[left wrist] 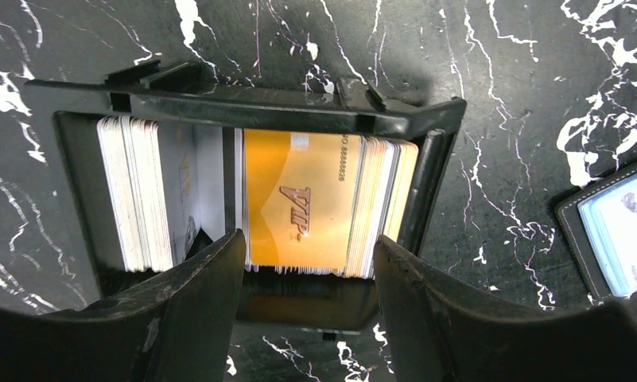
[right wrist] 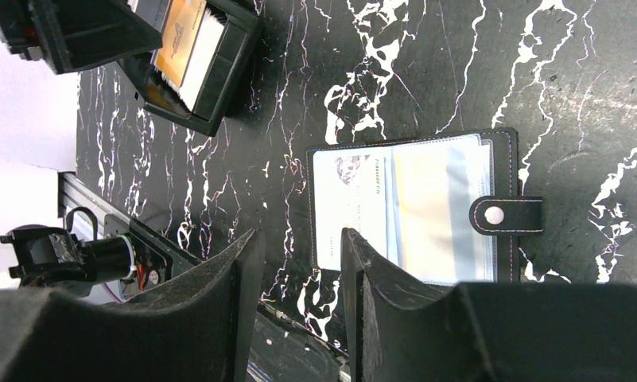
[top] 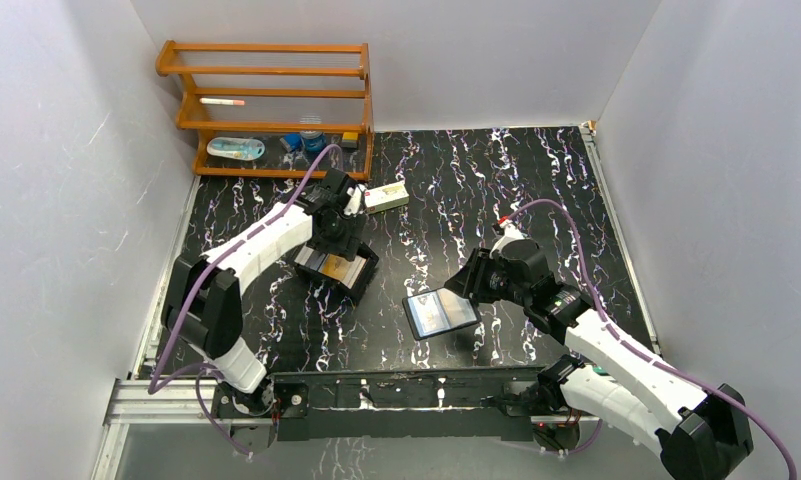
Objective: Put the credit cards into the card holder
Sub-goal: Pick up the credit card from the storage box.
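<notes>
Black marbled bench [top: 536, 180], top view: wooden rack [top: 266, 75] in the far left corner, cream carton [top: 386, 196] just beside its right end. Black box [top: 361, 275] sits left of centre with the credit cards [top: 338, 267] standing inside. Left gripper [top: 336, 245] hangs right over the box. Card holder [top: 441, 312] lies open, flat, near the front edge around the middle, well apart from the box. Right gripper [top: 468, 285] is well above the holder's far right corner.

Left wrist view: box [left wrist: 438, 159] fills the middle of the frame. Credit cards [left wrist: 136, 191] stand on edge in two packs, a white stack on the left and an orange card [left wrist: 299, 199] facing the second pack on the right. Left gripper [left wrist: 307, 270] has its jaws apart with nothing between them, fingers [left wrist: 196, 310] over the box's near wall. A corner of the card holder [left wrist: 617, 231] shows at the right edge.

Right wrist view: card holder [right wrist: 410, 207] is spread open on the bench, clear sleeves up, snap tab [right wrist: 502, 215] hanging over one edge. A pale printed card shows in one sleeve. Right gripper [right wrist: 299, 263] is part open and empty, fingers [right wrist: 394, 310] above the holder's edge, not touching it. Box [right wrist: 219, 72] is in the frame's upper left.
</notes>
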